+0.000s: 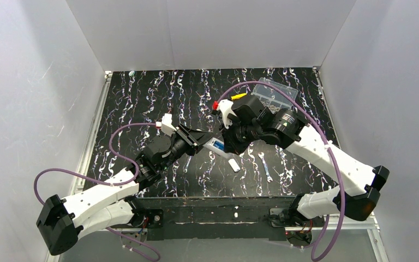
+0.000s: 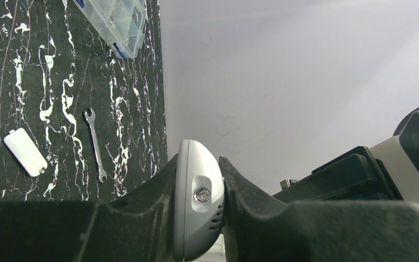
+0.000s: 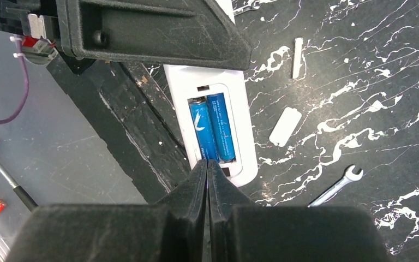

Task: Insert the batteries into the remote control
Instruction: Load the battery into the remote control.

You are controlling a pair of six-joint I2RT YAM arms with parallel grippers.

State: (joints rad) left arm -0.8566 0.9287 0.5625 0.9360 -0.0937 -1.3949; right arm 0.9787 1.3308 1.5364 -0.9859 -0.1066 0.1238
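The white remote control (image 3: 239, 103) lies back-up with its battery bay open. Two blue batteries (image 3: 213, 128) sit side by side in the bay. My left gripper (image 2: 196, 166) is shut on the remote's rounded end (image 2: 196, 218) and holds it above the table; in the top view it is at the centre (image 1: 199, 139). My right gripper (image 3: 207, 164) is shut and empty. Its tips meet the near end of the left battery. In the top view the right gripper (image 1: 230, 143) is over the remote (image 1: 216, 146).
The white battery cover (image 1: 233, 165) lies on the black marbled table near a flat silver wrench (image 1: 265, 166). A clear compartment box (image 1: 275, 94) and a yellow-handled screwdriver (image 1: 239, 96) are at the back right. White walls surround the table.
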